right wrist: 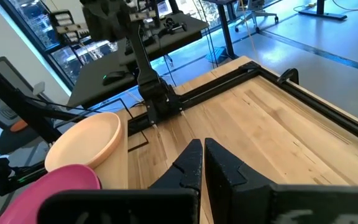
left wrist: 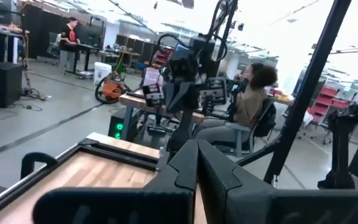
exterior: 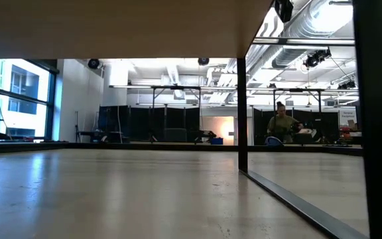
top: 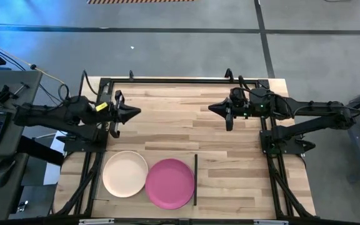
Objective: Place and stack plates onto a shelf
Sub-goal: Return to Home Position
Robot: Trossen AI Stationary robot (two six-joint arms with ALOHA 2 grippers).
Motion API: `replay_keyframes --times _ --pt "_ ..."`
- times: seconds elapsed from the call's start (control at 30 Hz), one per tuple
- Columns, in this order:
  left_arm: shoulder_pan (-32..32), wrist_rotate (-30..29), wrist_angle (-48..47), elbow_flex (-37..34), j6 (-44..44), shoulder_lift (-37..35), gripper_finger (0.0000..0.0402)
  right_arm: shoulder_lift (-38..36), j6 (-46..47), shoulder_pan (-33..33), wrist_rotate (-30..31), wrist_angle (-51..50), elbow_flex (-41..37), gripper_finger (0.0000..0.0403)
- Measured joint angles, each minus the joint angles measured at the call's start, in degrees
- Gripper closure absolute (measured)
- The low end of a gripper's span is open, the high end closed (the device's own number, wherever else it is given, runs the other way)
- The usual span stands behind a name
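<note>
Pink plate [top: 170, 182] lies flat and face up at the front edge of the table [top: 242, 181], on the pale shelf [top: 185, 164]. Just left of the pink plate sits a cream plate [top: 125, 174], also face up; anything beneath either one is hidden. Right of the pink plate, the shelf's black edge strip [top: 195, 180] runs front to back. Well beyond the pink plate, the left gripper [top: 136, 112] and right gripper [top: 212, 108] hang over the table with tips facing each other, fingers pressed together, holding nothing.
</note>
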Motion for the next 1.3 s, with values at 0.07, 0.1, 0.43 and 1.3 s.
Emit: replay_keyframes --times 0.07,0.1,0.43,1.3 --pt "0.0 0.0 1.8 -3.5 -0.9 -2.5 0.0401 0.0 0.0 0.0 0.0 0.0 0.0 0.0403" --pt "0.0 0.0 3.4 -5.7 -1.7 -4.0 0.0401 0.0 0.2 0.0 0.0 0.0 0.0 0.0403" --pt "-0.1 0.3 12.3 -23.8 -6.5 -17.6 0.0401 0.0 2.1 0.0 0.3 -1.7 0.0 0.0403" --pt "0.5 2.8 5.1 -38.4 -8.4 -35.3 0.0401 -1.3 2.6 2.7 -3.1 -15.9 -0.1 0.0403"
